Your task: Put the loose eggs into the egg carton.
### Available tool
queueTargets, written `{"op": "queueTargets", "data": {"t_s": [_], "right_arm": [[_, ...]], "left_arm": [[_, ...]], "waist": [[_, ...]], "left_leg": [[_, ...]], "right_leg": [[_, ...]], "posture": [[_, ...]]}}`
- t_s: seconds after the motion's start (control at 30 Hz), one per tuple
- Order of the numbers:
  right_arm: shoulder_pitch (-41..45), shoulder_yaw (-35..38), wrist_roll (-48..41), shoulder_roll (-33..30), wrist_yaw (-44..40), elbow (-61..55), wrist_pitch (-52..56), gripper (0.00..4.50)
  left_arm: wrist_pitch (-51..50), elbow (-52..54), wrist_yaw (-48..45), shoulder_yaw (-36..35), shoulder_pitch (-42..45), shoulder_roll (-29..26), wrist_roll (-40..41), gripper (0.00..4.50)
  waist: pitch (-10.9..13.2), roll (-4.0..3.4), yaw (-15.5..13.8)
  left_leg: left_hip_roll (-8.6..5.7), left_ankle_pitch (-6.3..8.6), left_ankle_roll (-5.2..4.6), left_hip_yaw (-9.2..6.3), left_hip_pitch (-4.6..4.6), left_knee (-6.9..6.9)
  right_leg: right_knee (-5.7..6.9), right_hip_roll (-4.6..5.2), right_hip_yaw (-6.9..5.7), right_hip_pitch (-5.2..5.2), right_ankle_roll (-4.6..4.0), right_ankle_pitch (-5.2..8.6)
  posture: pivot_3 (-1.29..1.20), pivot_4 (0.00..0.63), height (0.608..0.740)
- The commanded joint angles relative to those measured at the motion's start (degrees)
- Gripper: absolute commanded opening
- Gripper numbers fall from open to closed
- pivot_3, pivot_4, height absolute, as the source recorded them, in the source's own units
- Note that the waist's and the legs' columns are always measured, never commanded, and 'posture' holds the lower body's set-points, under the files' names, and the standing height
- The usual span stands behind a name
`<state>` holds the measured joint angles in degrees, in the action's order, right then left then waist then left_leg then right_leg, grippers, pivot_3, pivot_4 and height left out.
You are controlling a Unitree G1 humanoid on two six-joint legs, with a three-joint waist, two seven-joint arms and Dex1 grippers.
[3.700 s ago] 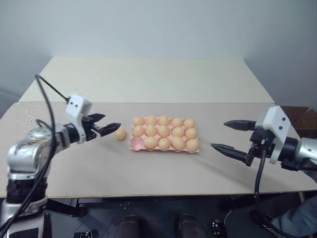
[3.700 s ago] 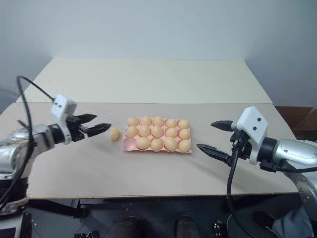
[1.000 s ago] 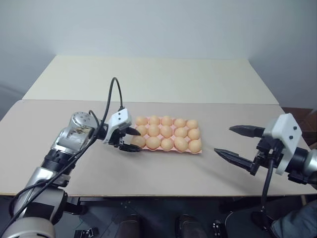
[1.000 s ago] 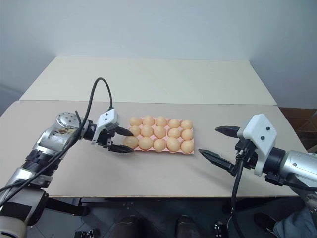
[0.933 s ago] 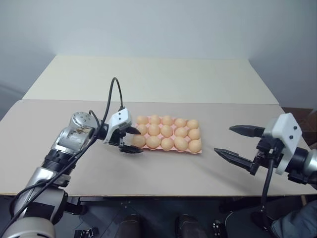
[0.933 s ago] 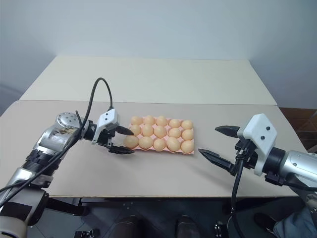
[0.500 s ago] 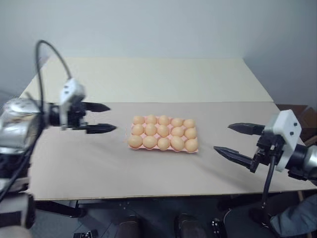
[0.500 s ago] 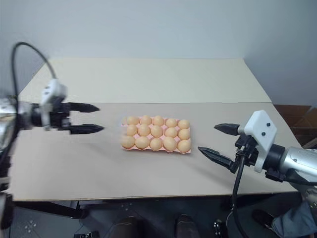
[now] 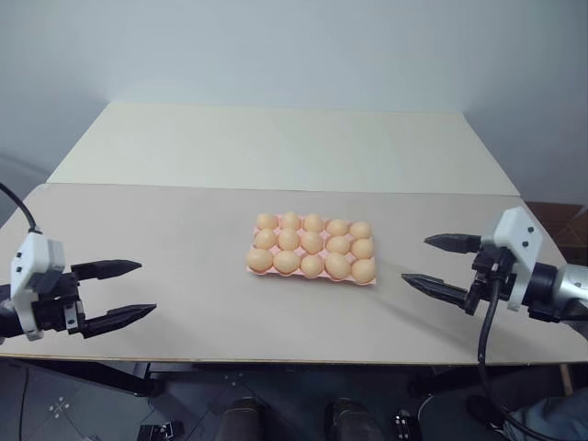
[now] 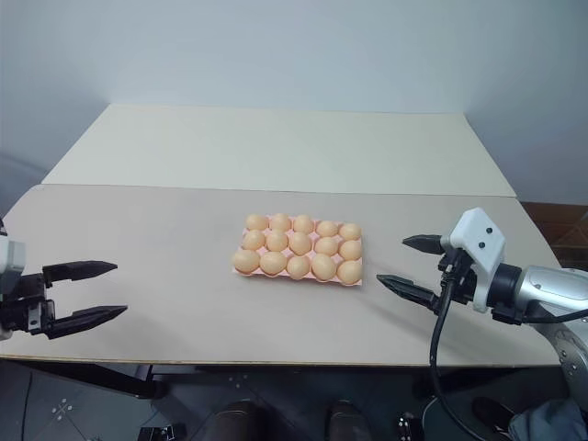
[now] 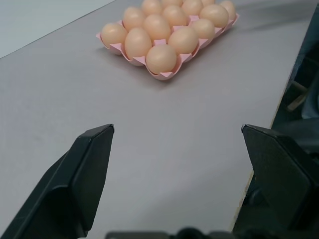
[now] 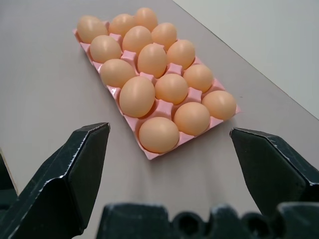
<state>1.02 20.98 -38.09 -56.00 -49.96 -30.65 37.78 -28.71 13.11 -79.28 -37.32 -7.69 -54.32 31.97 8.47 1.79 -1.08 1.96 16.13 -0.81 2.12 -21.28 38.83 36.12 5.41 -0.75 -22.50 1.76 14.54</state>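
1. Left eye view showed the tabletop, a broad, flat, matte grey-beige slab, with a paler cream one butted against its far edge.
2. Left hand hung over the near left edge, well apart from the carton, its two black tapered fingers spread wide and holding nothing; I judged it parked out of the way.
3. Right hand hovered near the carton's right end, fingers equally wide and empty, pointing toward it.
4. Egg carton, a thin pink moulded tray, lay flat mid-tabletop so its cups would hold the eggs steady.
5. Eggs, smooth, pale orange-tan ovals, filled all fifteen cups; the loose ones looked seated, so the task seemed finished.
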Motion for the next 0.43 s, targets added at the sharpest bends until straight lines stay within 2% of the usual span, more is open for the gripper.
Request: {"op": "queueTargets", "data": {"t_s": [0.03, 0.43], "right_arm": [[0.2, 2.3, 0.2, -0.8, -0.8, -0.5, -1.1, 4.50], [-0.2, 4.5, -2.5, -1.1, -0.9, -3.6, 1.1, 4.50]], "left_arm": [[0.8, 1.2, 1.2, -1.0, 0.5, -0.7, 1.9, 4.47], [-0.7, 2.7, 6.1, 3.2, 6.3, -0.9, 5.4, 4.47]], "waist": [[0.0, 0.00, 0.3], [0.0, 0.00, 0.5]], "left_leg": [[0.01, 0.00, 0.00, 0.01, 0.00, 0.00], [0.01, 0.00, 0.00, 0.02, -0.01, -0.03]], "right_leg": [[0.00, -0.01, 0.01, -0.01, 0.00, 0.00], [-0.02, -0.04, 0.05, -0.03, 0.00, 0.00]], "posture": [[0.00, 0.150, 0.740], [0.00, 0.150, 0.740]]}}
